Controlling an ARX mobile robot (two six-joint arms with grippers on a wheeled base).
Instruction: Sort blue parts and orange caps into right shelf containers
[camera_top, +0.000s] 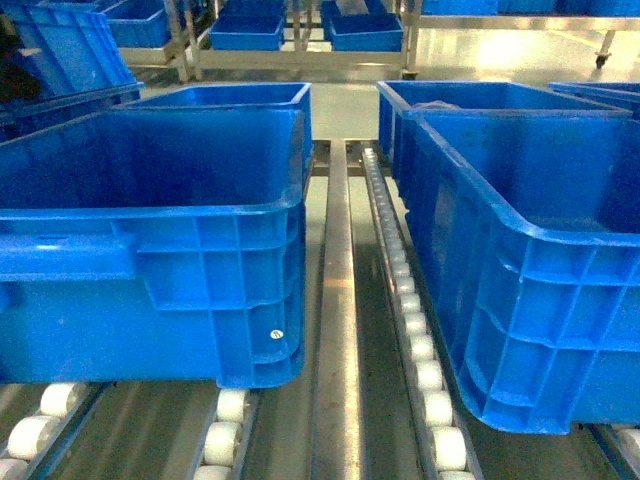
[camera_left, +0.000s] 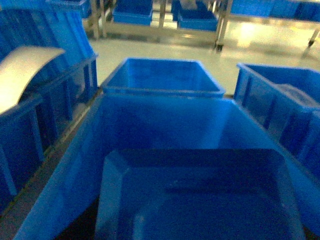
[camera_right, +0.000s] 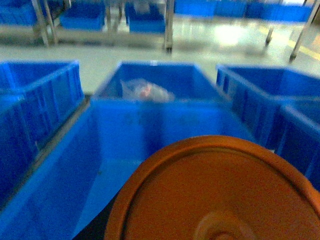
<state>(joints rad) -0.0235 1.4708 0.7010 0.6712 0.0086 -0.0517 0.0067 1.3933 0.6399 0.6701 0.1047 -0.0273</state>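
A blue part fills the lower left wrist view, a dark blue blocky piece hanging close to the camera over a deep blue bin. It hides my left gripper's fingers. An orange cap, round with a raised rim, fills the lower right wrist view and hangs over another blue bin. It hides my right gripper's fingers too. In the head view two big blue containers stand on the roller shelf, and only part of my left arm shows there.
Behind the near bins are further blue bins, one holding a crumpled clear bag. A metal rail and white rollers run between the two rows. Racks with more bins stand across the shiny floor. Stacked bins crowd the left.
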